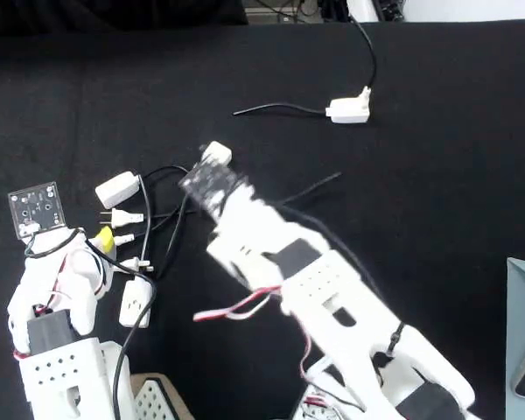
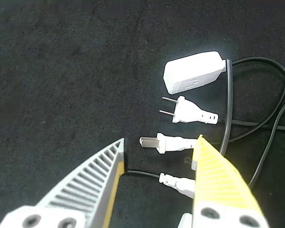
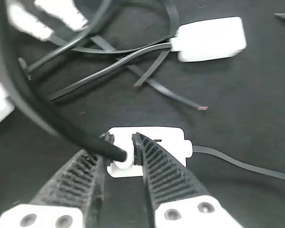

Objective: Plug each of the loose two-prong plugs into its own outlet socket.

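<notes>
We list: left pincer (image 2: 160, 140) released, loose plug (image 2: 173, 142) just beyond its fingertips. Right pincer (image 3: 118, 140) grasps corded plug (image 3: 119, 159) against outlet socket (image 3: 161, 142).

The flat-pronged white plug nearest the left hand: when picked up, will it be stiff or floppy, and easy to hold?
The plug looks small, rigid and probably light. Its smooth moulded plastic may slip in a loose grip. Its cord is likely floppy and could snag on the looped black cables alongside.
</notes>
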`<state>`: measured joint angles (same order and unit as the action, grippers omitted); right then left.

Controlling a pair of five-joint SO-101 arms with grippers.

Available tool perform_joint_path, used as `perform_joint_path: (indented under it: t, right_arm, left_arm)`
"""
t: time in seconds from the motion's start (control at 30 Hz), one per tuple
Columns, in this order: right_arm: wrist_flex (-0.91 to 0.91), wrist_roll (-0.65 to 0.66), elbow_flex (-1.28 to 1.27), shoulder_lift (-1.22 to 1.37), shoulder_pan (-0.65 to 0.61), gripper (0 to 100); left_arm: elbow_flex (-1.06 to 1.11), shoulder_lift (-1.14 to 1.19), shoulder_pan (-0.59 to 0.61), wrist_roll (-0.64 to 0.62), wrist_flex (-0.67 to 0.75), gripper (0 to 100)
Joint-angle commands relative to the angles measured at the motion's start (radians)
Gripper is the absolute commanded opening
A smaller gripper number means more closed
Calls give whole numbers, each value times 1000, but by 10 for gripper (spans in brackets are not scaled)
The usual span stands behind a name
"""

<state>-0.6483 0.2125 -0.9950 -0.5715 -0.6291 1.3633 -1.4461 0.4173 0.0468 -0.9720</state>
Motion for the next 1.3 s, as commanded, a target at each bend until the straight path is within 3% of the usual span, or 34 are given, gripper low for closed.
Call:
perform_joint_path:
  t: [0.0, 0.3, 0.47, 0.77, 0.9, 1.07, 1.27]
  right_arm:
    - [-5, 74, 122, -2, 141, 11]
    - [118, 115, 360, 236, 457, 11]
    - [193, 77, 521, 476, 549, 11]
    - [201, -89, 866, 858, 578, 12]
    - [199, -91, 947, 946, 572, 24]
    - [137, -89, 963, 940, 557, 145]
    - [-49, -94, 955, 768, 520, 152]
  left_arm:
    - [-2, -11, 13, 11, 11, 230]
    - [-2, -11, 13, 11, 11, 230]
    - [13, -11, 13, 12, 18, 230]
    - [16, -11, 13, 12, 18, 230]
    - [18, -11, 13, 12, 18, 230]
    - [18, -11, 12, 12, 18, 230]
    - [18, -11, 12, 12, 18, 230]
